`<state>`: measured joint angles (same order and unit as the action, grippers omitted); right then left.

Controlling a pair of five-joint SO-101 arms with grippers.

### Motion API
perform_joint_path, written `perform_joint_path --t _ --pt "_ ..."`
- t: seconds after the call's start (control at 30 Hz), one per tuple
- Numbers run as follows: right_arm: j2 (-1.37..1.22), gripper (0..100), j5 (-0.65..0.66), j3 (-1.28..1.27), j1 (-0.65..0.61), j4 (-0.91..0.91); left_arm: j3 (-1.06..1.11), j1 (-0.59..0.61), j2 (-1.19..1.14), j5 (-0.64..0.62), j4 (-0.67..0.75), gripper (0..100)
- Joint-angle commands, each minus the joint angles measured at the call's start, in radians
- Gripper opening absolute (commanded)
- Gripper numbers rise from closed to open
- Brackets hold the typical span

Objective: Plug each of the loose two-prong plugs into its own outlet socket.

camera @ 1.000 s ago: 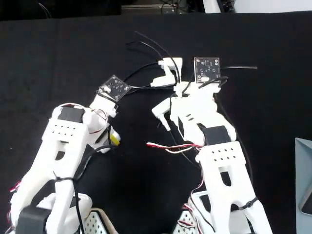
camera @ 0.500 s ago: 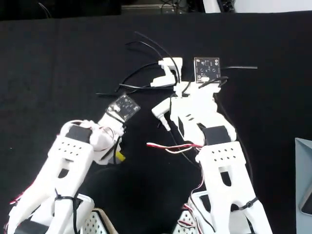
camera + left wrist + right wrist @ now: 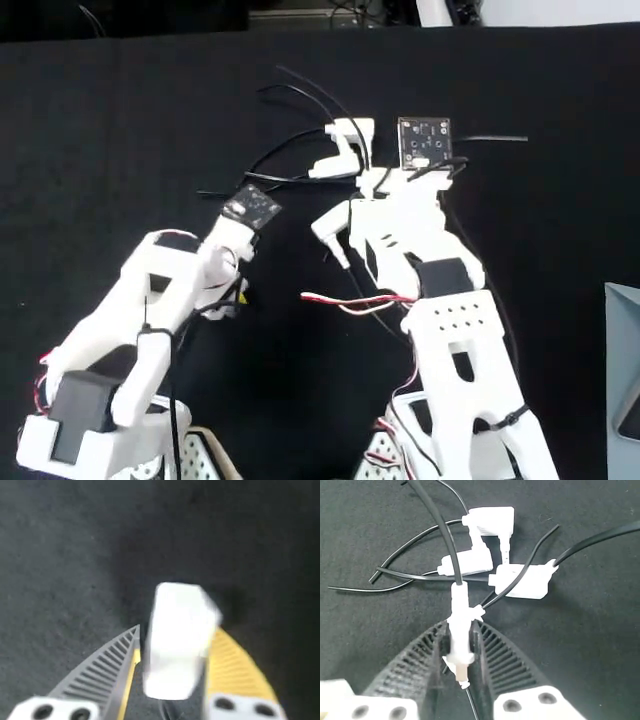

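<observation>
My left gripper is closing on a white plug block at the black cloth; its prongs are hidden. In the high view the left arm stands left of centre. My right gripper is shut on a slim white plug with a black cable. Just beyond it lie three loose white pieces: an angled one, a slim one and a block. The high view shows this cluster at the back centre, beside the right arm.
Black cables loop across the black cloth behind and left of the cluster. A red and white wire crosses between the arms. A grey-blue object sits at the right edge.
The left arm came down to the cloth. The right arm has kept still.
</observation>
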<state>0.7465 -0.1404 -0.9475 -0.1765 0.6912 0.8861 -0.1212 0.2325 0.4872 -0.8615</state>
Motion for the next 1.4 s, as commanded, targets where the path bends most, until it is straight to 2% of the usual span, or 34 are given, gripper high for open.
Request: perform_joint_path --t 0.0,0.13,0.3,0.67,0.87,1.0,1.07,1.17,1.37 --pt "0.025 1.5 -0.012 0.005 0.012 -0.018 -0.101 0.012 -0.002 -0.008 -0.021 14" --pt "0.025 1.5 -0.012 0.005 0.012 -0.018 -0.176 0.031 -0.002 -0.014 -0.115 16" --pt "0.025 1.5 -0.012 0.005 0.012 -0.018 -0.243 0.136 -0.002 -0.017 -0.173 31" --pt "0.025 1.5 -0.012 0.004 0.011 -0.017 -0.283 0.309 -0.014 -0.008 -0.086 32" --pt "0.025 1.5 -0.012 0.004 0.011 -0.015 -0.305 0.312 -0.003 -0.008 -0.112 32" --pt "0.025 1.5 -0.012 0.004 0.011 -0.014 -0.375 0.251 -0.002 -0.014 -0.250 31" --pt "0.025 1.5 -0.012 0.004 0.011 -0.014 -0.386 0.220 -0.009 -0.015 -0.272 31" --pt "0.025 1.5 -0.012 0.004 0.011 -0.012 -0.358 0.211 -0.026 -0.015 -0.235 31" --pt "0.025 1.5 -0.012 0.004 0.011 -0.012 -0.263 0.219 -0.173 -0.008 -0.026 25"
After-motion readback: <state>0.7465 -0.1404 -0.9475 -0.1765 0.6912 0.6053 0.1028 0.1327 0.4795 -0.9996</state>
